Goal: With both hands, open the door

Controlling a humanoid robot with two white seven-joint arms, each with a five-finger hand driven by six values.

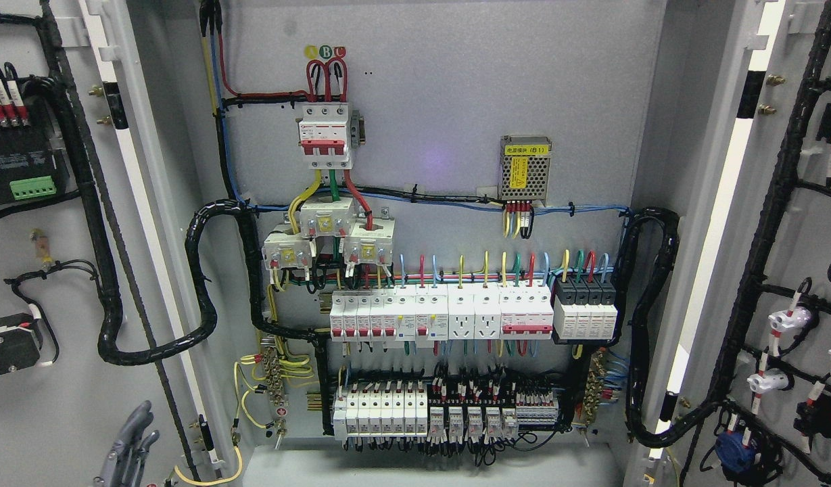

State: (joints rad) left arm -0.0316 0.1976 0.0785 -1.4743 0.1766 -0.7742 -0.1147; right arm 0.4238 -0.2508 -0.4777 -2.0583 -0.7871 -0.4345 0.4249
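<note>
The electrical cabinet stands with both doors swung wide, and the red-and-white main breaker [326, 135] high on the grey back panel [456, 88] serves as the landmark. Far left of the breaker, the left door [57, 406] shows its inner face, carrying a green terminal block [32, 187] and a thick black cable loom [111, 325]. Well below and left of the breaker, at the picture's bottom edge, the robot's left hand [130, 443] rises against that door's inner face, grey fingers [139, 418] straight and loose, gripping nothing. Below and to the right of the breaker sit rows of white circuit breakers [415, 314]. Right of the breaker and slightly lower hangs a perforated metal power supply [525, 169] with a yellow label. Far right of the breaker, the right door [804, 284] is open too, its inner face hung with black wiring and white fittings.
</note>
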